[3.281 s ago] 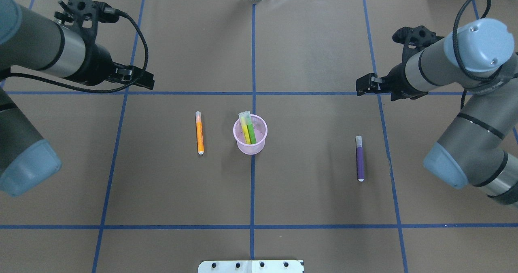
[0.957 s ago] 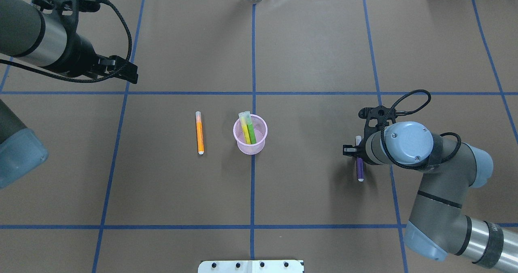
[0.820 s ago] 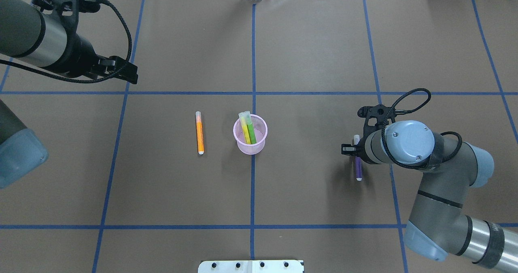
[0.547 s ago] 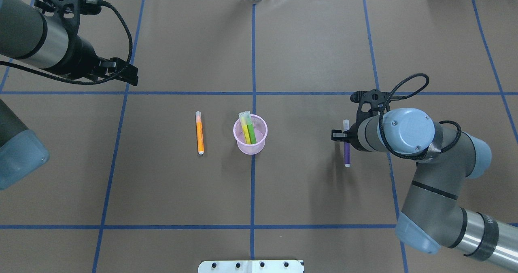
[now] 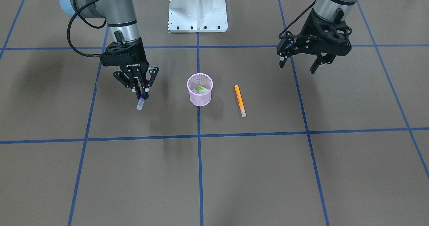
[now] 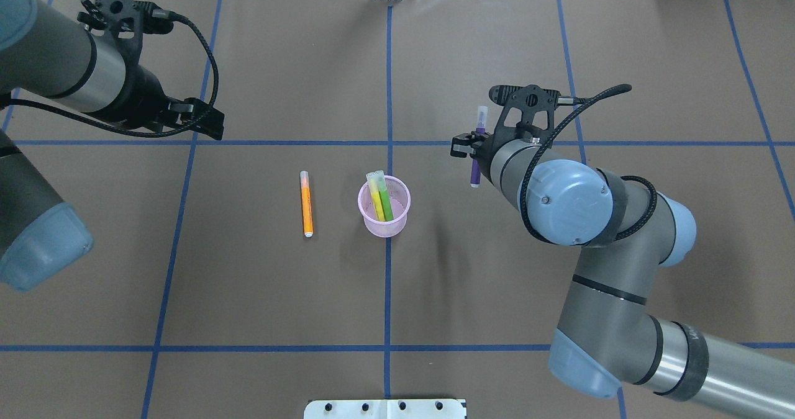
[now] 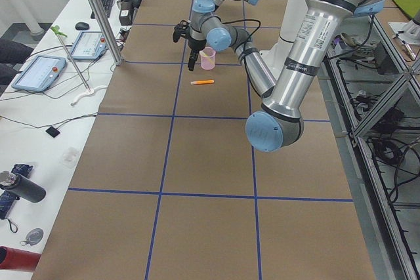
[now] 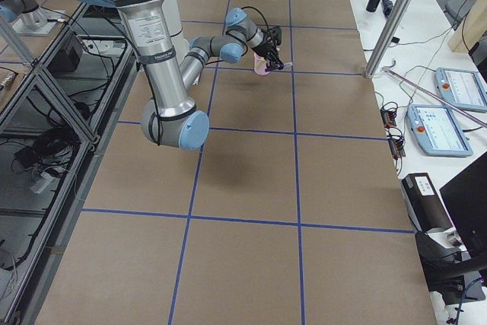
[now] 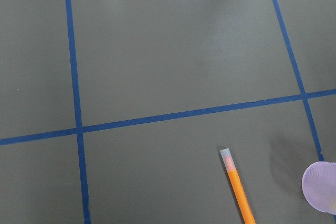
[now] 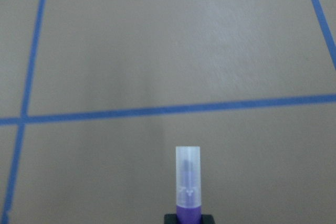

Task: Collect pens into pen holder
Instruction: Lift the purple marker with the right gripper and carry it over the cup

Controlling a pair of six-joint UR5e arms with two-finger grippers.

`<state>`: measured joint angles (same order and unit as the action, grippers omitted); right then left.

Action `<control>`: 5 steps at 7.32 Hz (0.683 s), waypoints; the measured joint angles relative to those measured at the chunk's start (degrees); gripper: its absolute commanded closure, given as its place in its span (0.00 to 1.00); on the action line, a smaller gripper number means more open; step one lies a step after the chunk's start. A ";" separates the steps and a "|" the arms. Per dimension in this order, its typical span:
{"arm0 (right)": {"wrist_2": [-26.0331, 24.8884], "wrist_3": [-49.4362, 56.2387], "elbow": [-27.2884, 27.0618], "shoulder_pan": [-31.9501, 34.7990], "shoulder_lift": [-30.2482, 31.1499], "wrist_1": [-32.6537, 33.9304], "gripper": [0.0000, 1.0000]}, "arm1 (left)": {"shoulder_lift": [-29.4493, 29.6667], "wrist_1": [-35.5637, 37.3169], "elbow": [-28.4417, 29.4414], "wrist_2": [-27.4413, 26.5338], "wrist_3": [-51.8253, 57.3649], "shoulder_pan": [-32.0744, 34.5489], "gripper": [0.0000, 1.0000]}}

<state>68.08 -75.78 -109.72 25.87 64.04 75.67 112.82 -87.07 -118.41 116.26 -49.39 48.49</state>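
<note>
**Pen collection, seen from the room.** The right gripper point(image 5: 140, 92) is holding the purple pen point(image 6: 479, 121) with its jaws clamped on the barrel. The pale cap end is sticking out past the fingers, away from the robot's base. The pen is hanging clear of the table point(image 6: 497, 282), its shadow falling apart from it on the brown surface. It is near the pen holder point(image 5: 200, 98) on the robot's right side, but it is not over the rim.

The holder is standing upright on a blue tape line point(image 6: 387, 295) near the table's middle. Two pens are already leaning inside it — the yellow pen point(image 6: 374, 197) and the green pen point(image 6: 386, 200), side by side, cap ends up.

The orange pen point(image 5: 240, 100) is lying flat on the table on the holder's other side, near it but not touching. Its cap end is pointing away from the robot.

The left gripper point(image 5: 297, 67) is hovering above the table, well apart from the orange pen, with its jaws standing apart and gripping nothing. Its wrist camera is taking in the orange pen's capped half and a sliver of the holder's rim at the picture's edge.
</note>
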 measured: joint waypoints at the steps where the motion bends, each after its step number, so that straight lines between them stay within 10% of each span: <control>1: -6.42 -2.53 0.19 -2.55 -1.65 0.00 1.00 | 0.00 -0.02 0.38 -0.01 0.00 -0.36 0.00; 5: -24.28 -7.11 3.99 -11.14 -5.86 0.08 1.00 | -0.08 -0.02 1.45 -0.07 0.00 -0.59 0.00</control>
<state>43.80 -82.89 -105.73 14.74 58.18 75.75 112.74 -87.10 -116.96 116.19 -49.39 47.90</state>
